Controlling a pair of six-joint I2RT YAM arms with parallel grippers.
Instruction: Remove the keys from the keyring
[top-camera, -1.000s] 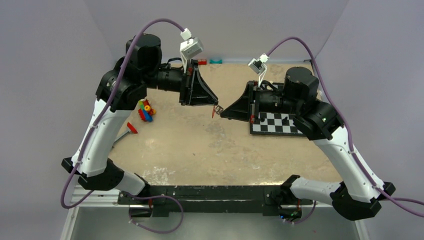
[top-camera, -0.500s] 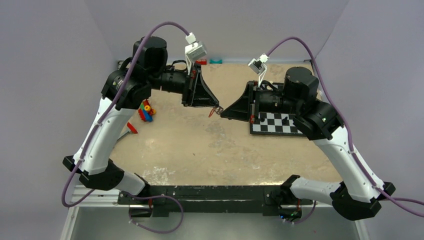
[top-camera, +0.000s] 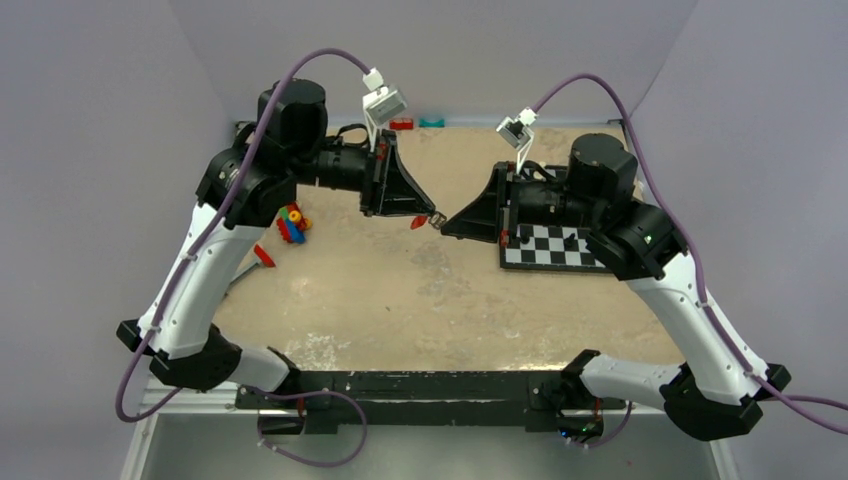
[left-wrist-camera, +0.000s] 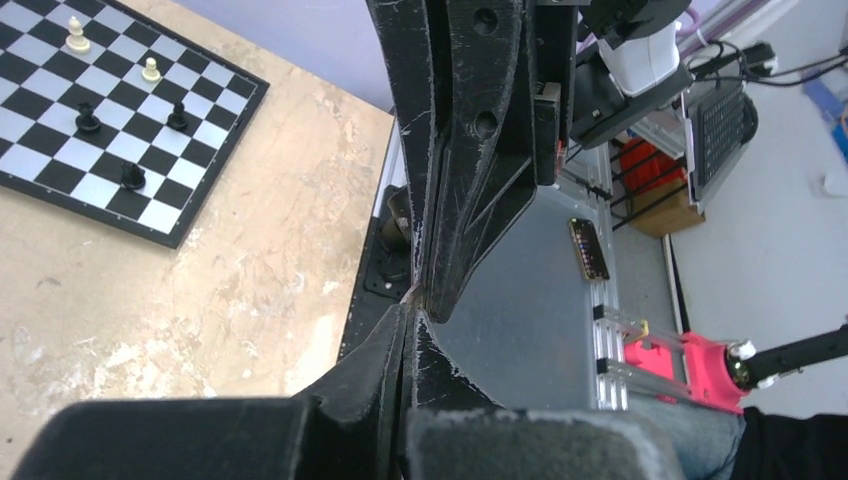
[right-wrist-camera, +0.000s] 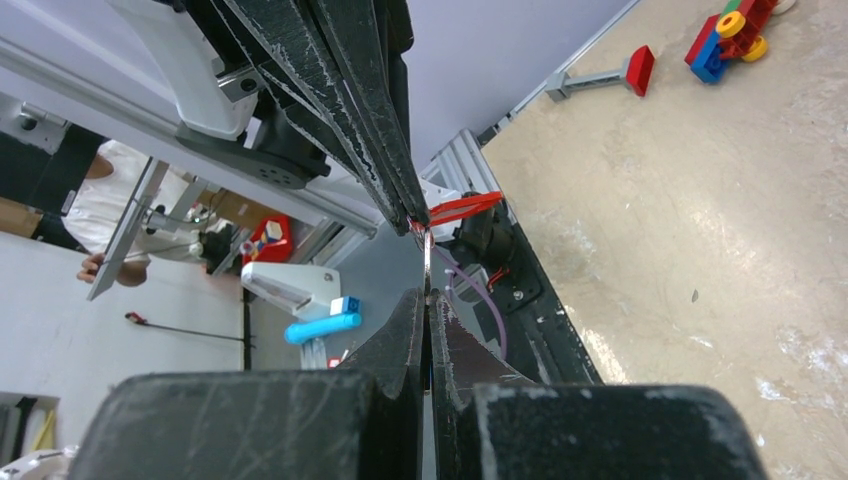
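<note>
Both grippers meet tip to tip in the air above the middle of the table. My left gripper is shut at the keys, whose red plastic head sticks out sideways from its tips. My right gripper is shut on the keyring, a thin silvery wire seen edge-on that runs from its tips up to the left fingertips. In the left wrist view only a small silvery sliver shows between the two pairs of tips.
A chessboard with a few pieces lies under the right arm. Toy bricks and a grey bar with a red end lie at the left. Small red and teal items sit at the back edge.
The left wrist has turned and shifted slightly. The red key head hung down below the tips before; it now lies level, pointing left. The right arm has stayed put.
</note>
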